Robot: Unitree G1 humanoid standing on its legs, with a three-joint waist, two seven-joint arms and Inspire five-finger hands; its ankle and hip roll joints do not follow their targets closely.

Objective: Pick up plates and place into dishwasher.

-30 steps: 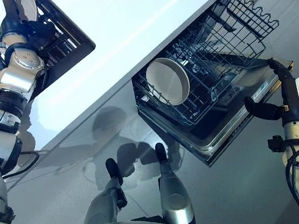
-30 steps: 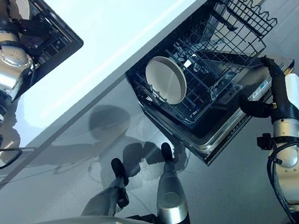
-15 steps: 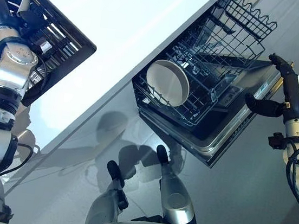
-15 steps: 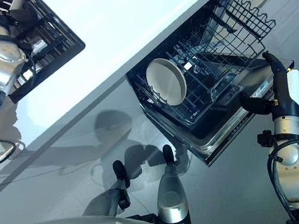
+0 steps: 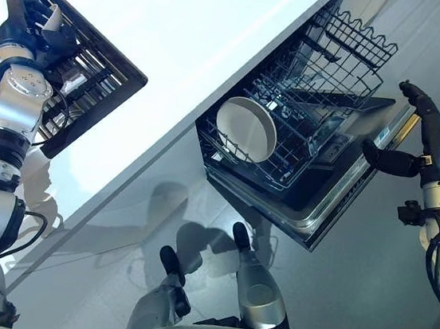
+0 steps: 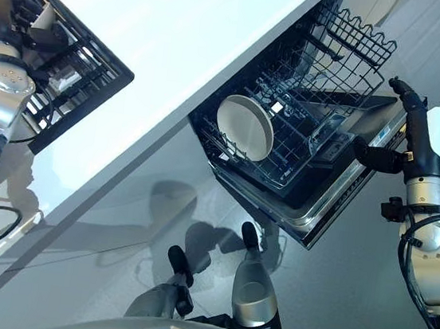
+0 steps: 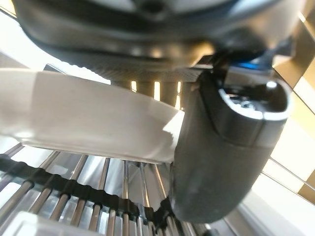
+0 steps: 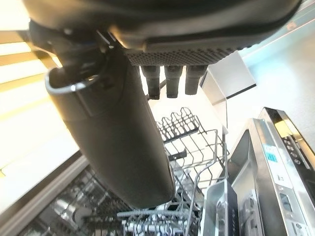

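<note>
A white plate stands in the black drying rack on the counter at the far left. My left hand is at it, the thumb pressed on the plate's rim and the fingers curled behind it. A second white plate lies tilted in the lower rack of the open dishwasher. My right hand hovers open beside the far corner of the dishwasher door, holding nothing.
The white counter runs diagonally between the drying rack and the dishwasher. Only the lower wire rack is pulled out. Grey floor lies below the lowered door.
My left hand has shifted on the drying rack and closed on the plate's rim. The view has moved slightly. The right hand has barely moved.
</note>
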